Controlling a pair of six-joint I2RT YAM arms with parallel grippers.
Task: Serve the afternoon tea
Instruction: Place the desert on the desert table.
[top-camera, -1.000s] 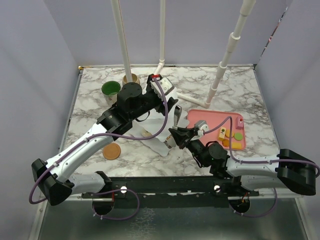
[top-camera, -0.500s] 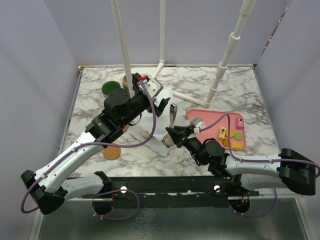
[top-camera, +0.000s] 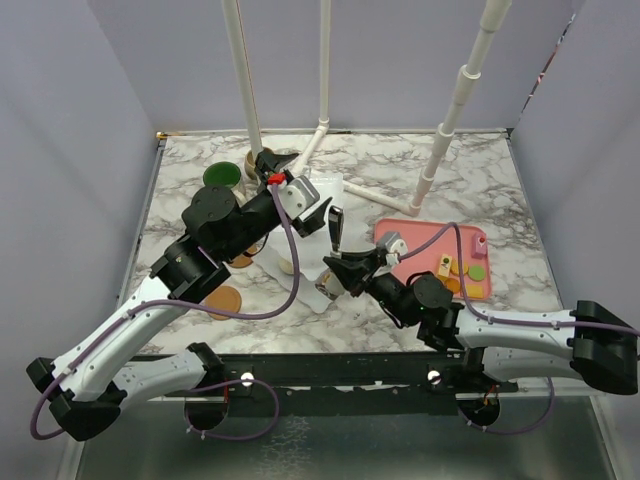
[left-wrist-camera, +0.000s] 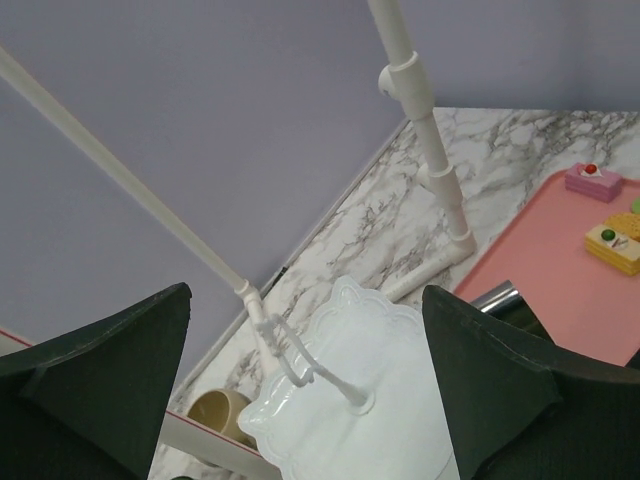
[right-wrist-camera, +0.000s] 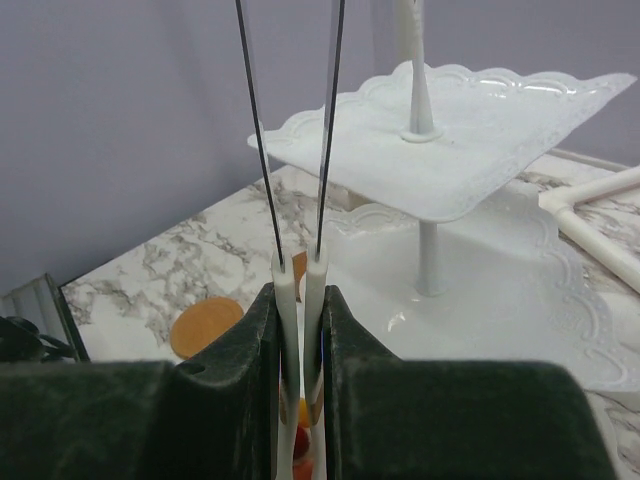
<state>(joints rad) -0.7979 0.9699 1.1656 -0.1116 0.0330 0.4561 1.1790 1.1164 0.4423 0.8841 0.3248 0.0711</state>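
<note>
Your left gripper (left-wrist-camera: 305, 300) hangs wide open, the tiered stand (left-wrist-camera: 345, 400) low-centre between its fingers. Your right gripper (right-wrist-camera: 300, 300) is clamped on a thin two-pronged tool (right-wrist-camera: 287, 275). Its camera catches the stand's lower plate (right-wrist-camera: 480, 290), the left's doesn't.

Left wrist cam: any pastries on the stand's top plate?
No, the top plate is bare white; the pastries sit on the pink tray.
</note>
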